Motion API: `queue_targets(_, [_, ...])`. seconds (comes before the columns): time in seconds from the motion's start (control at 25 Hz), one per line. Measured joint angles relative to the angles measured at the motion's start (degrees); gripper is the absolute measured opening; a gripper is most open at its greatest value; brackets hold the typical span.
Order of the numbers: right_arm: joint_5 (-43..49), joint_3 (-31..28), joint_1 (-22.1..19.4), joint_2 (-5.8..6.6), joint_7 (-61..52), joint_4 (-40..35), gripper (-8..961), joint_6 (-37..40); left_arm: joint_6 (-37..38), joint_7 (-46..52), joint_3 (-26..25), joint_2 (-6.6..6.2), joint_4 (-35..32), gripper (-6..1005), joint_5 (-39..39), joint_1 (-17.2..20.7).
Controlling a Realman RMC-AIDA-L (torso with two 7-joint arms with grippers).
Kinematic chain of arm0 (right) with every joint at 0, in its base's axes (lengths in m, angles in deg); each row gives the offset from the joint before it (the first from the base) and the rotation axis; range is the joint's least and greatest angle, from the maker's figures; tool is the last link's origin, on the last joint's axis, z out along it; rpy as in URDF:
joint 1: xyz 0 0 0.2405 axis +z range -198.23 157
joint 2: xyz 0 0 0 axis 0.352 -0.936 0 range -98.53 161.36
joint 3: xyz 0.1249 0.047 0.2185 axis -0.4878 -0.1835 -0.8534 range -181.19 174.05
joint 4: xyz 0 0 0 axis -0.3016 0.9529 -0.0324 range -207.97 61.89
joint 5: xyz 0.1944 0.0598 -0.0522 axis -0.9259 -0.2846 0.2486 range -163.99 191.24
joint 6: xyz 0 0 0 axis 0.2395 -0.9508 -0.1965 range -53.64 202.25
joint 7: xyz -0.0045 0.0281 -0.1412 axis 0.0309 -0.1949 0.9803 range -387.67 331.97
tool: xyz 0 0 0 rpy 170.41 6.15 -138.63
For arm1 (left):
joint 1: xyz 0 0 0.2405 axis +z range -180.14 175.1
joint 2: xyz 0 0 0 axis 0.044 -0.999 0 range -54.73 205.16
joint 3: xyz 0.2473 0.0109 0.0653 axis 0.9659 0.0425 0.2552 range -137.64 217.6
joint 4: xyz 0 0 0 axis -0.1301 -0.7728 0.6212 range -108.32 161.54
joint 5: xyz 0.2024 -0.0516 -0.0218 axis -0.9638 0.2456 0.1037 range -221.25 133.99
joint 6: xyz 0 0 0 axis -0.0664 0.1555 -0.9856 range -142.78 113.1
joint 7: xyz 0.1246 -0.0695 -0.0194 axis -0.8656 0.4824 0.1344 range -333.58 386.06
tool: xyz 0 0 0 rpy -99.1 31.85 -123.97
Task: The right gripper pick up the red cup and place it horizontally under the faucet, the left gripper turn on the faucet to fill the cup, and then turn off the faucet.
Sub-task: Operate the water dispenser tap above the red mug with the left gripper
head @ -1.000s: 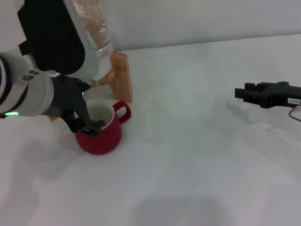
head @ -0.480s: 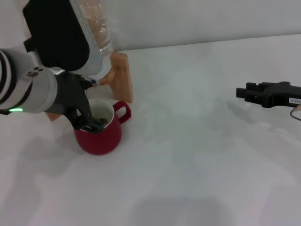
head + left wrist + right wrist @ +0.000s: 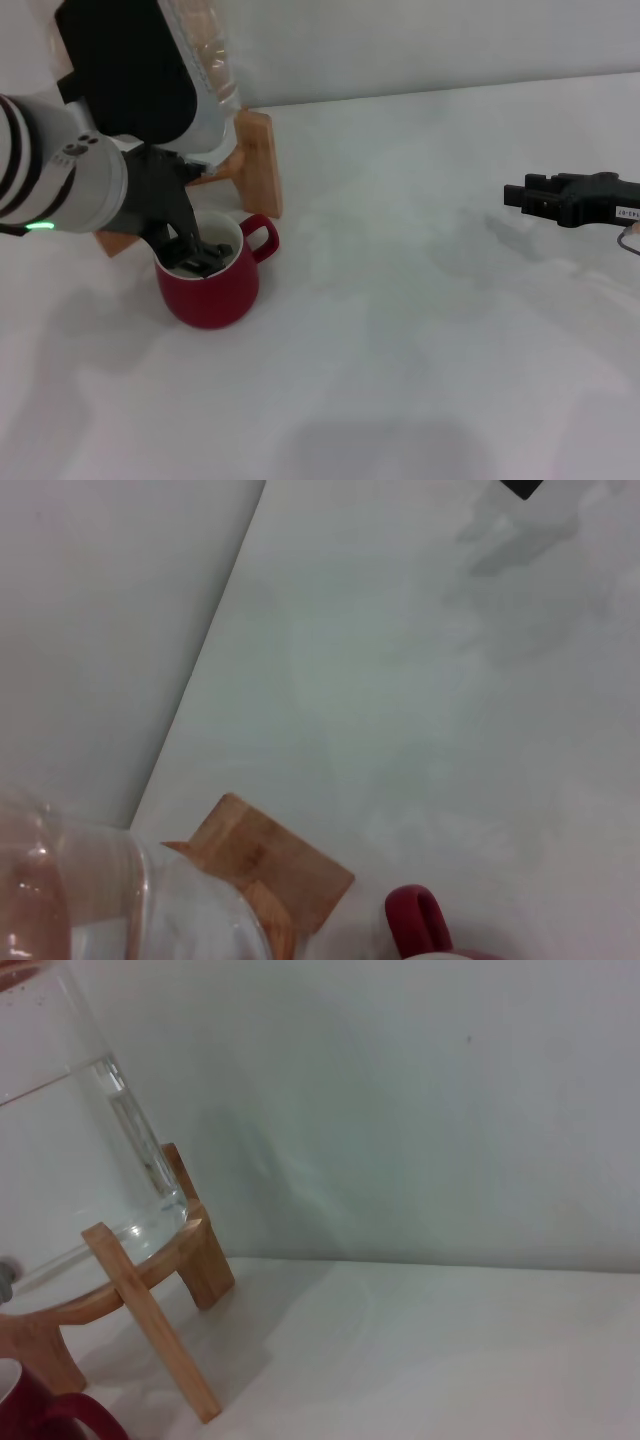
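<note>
Looks like a lab/test setup: bare white table (image 3: 420, 330), plain white wall (image 3: 420, 40) across frame top, no home furnishings.

Overhead head view; both close wrist views sharing the wooden stand (image 3: 150, 1310).

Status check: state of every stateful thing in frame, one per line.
Dark red ceramic mug: upright on the table, by the wooden stand, handle toward the robot's right.
Clear water jar: on its wooden stand, partly filled with water.
Chrome faucet: hidden behind the left arm, flow cannot be told.
Left gripper: at the mug's mouth.
Right gripper: off to the right above the table, holding nothing.
</note>
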Motion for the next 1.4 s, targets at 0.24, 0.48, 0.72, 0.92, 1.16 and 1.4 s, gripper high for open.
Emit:
queue_targets(0.24, [0.0, 0.0, 0.0, 0.0, 0.0, 0.0, 437, 0.0, 0.3, 0.2, 0.9, 0.07, 0.2, 879, -1.7, -0.2])
queue_targets(0.48, [0.0, 0.0, 0.0, 0.0, 0.0, 0.0, 437, 0.0, 0.9, 0.7, 1.4, 0.04, 0.8, 879, -2.5, -0.5])
queue_targets(0.72, [0.0, 0.0, 0.0, 0.0, 0.0, 0.0, 437, -0.1, 1.3, 0.7, 2.2, 0.08, 0.7, 879, -2.9, -0.6])
queue_targets(0.92, [0.0, 0.0, 0.0, 0.02, 0.0, 0.0, 437, -0.1, 1.4, 0.7, 2.3, 0.05, 0.3, 879, -2.9, -0.6])
queue_targets(1.16, [0.0, -0.1, 0.0, 0.05, 0.0, 0.0, 437, 0.0, 1.4, 0.7, 2.7, 0.0, -0.8, 879, -3.0, -0.6])
queue_targets(1.4, [0.0, -0.1, 0.0, 0.18, 0.0, 0.0, 437, 0.0, 1.4, 0.7, 3.0, -0.01, -1.4, 879, -3.0, -0.5])
